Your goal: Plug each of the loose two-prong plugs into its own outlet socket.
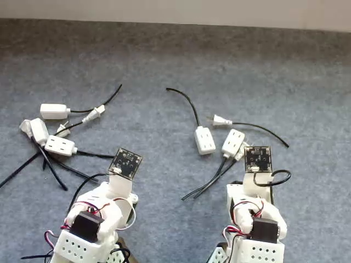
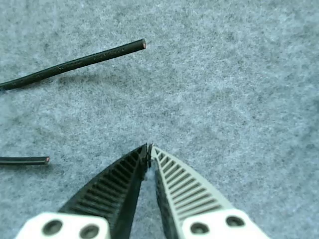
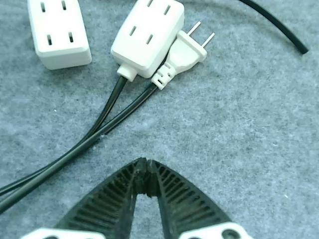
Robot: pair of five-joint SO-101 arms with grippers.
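Two white outlet sockets point(image 1: 204, 139) point(image 1: 233, 142) lie at centre right, with a loose two-prong plug point(image 1: 221, 120) just beyond them. In the right wrist view, a second plug point(image 3: 185, 52) rests against one socket point(image 3: 148, 37), prongs pointing away, and the other socket point(image 3: 59, 32) lies beside it. My right gripper point(image 3: 146, 167) is shut and empty, a short way before them. At the far left lie three more sockets point(image 1: 54, 111) point(image 1: 38, 130) point(image 1: 60, 146) and three plugs point(image 1: 93, 115) point(image 1: 64, 130). My left gripper point(image 2: 149, 149) is shut over bare carpet.
Black cords point(image 1: 211, 178) trail from one right socket and the plug against it toward the arms. More cords point(image 1: 55, 164) spread from the left cluster. Two cut cord ends point(image 2: 99, 54) point(image 2: 25, 160) lie near the left gripper. Grey carpet point(image 1: 164, 66) covers the table, and a pale wall edge runs along the back.
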